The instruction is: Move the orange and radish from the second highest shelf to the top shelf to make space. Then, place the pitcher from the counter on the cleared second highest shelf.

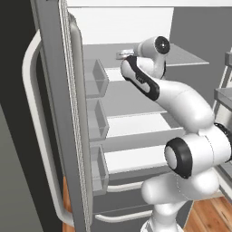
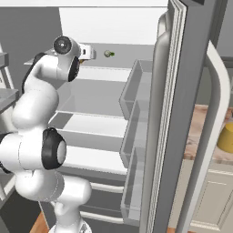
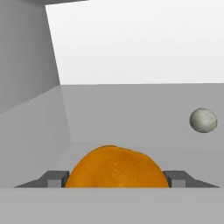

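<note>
Fridge (image 1: 136, 27): we see it standing open, white inside, with both doors swung out toward us.
Left door (image 1: 59, 113): grey, with a long pale handle and three clear bins stacked on its inner face.
Right door (image 2: 182, 113): grey, with a like handle and three like bins.
Arm (image 1: 181, 104): white with dark joints, bent and reaching up into the upper part of the fridge.
Counter (image 2: 205, 132): beige-pink stone over cream cabinets, to the right past the right door.
Pitcher (image 2: 226, 137): amber-yellow, on the counter, partly cut off by the picture's edge.
Second highest shelf (image 1: 131, 97): pale grey with a white front edge, below the arm's wrist.
Top shelf (image 1: 190, 56): thin grey pane at the level of the hand.
Gripper (image 3: 116, 177): spread wide, one dark finger tip at each side of the orange; we cannot tell whether the tips press on it.
Orange (image 3: 116, 168): bright, smooth, between the finger tips, low over a grey shelf surface.
Radish (image 3: 203, 120): pale grey-green ball, to the right of the orange and farther back, well apart from it.
</note>
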You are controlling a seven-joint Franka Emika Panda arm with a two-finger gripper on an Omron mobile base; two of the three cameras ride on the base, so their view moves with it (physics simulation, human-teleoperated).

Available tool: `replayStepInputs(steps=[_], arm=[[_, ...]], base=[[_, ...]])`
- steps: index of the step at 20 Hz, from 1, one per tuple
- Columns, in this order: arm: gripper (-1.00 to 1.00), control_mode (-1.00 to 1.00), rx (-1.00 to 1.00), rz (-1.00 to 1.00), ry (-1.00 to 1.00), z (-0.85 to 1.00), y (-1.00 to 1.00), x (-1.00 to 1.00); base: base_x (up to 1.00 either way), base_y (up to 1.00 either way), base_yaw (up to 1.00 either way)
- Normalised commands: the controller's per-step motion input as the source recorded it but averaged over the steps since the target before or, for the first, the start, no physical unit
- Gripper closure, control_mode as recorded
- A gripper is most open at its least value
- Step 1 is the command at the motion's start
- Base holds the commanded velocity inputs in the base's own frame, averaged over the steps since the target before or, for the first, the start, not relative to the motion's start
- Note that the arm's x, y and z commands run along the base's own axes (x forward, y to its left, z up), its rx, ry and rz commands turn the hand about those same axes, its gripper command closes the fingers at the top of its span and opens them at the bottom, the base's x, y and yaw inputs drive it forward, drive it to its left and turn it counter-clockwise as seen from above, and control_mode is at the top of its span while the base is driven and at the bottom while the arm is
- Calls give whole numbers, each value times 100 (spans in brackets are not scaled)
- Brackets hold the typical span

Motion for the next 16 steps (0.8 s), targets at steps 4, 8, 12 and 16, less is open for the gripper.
replayStepInputs(steps=[4, 8, 12, 16], arm=[[100, -100, 1, 0, 1, -1, 15, 100], [100, -100, 0, 0, 5, 9, 11, 99], [-100, -100, 0, 0, 0, -3, 24, 84], [-100, -100, 0, 0, -1, -5, 21, 57]], base=[[0, 0, 0], [0, 0, 0], [0, 0, 0], [0, 0, 0]])
